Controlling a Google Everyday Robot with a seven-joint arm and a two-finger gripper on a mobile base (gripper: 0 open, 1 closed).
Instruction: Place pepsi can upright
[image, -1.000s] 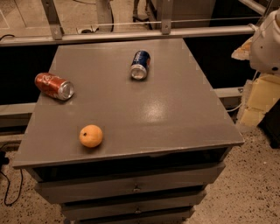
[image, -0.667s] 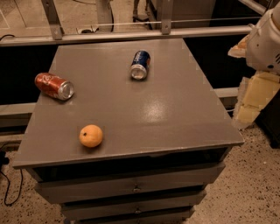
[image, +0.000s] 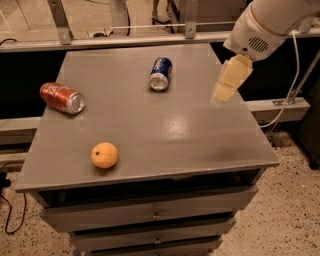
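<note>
Toward the table's (image: 175, 132) back, blue silver-ended pepsi can (image: 161, 73) sideways; claw (image: 223, 93) nearby, state unclear

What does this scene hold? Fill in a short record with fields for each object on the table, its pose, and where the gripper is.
pepsi can: lying on its side, far middle of the table, not yet upright
red can: lying on its side, near the left edge
orange: front left, apart from both cans
gripper: over the table's right side, apart from the pepsi can
table: grey top, drawers beneath
</note>
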